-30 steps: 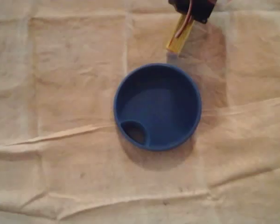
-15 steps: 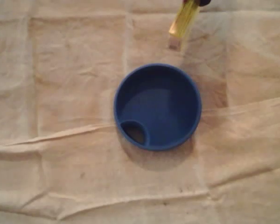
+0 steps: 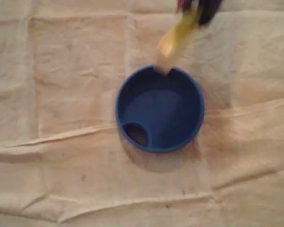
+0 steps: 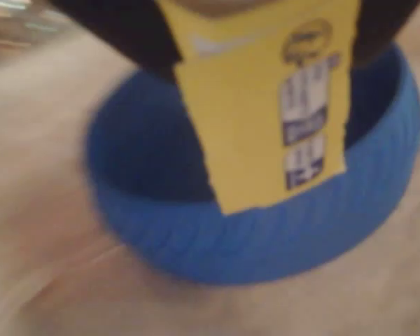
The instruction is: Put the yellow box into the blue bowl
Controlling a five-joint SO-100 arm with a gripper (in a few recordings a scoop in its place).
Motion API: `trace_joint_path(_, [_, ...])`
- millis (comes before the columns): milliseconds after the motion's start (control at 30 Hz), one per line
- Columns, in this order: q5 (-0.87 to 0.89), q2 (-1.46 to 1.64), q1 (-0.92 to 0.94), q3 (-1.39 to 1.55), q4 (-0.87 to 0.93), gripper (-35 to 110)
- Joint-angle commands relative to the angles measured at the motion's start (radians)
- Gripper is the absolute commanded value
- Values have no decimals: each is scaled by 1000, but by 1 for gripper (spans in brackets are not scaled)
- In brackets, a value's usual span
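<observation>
A round blue bowl [image 3: 160, 109] sits mid-table on the cloth, with a small hollow at its lower left inside. The yellow box [image 3: 176, 40] hangs blurred above the bowl's upper rim, slanting down-left from my gripper [image 3: 196, 9] at the top edge. In the wrist view the yellow box [image 4: 262, 105] with its blue-and-white label is clamped between my dark jaws, its lower end over the near wall of the blue bowl [image 4: 266, 238]. The gripper is shut on the box.
A creased beige cloth [image 3: 61, 142] covers the whole table, with raised folds running across below the bowl. Open cloth lies left, right and below the bowl.
The box has swung down and left from the top edge, so its tip now overlaps the bowl's upper rim. The bowl has not moved.
</observation>
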Motion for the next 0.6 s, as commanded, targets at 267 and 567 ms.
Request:
trace_joint_path(267, [103,-365,6,-584,72,0])
trace_joint_path(567, [144,-528,9,-804,137,0])
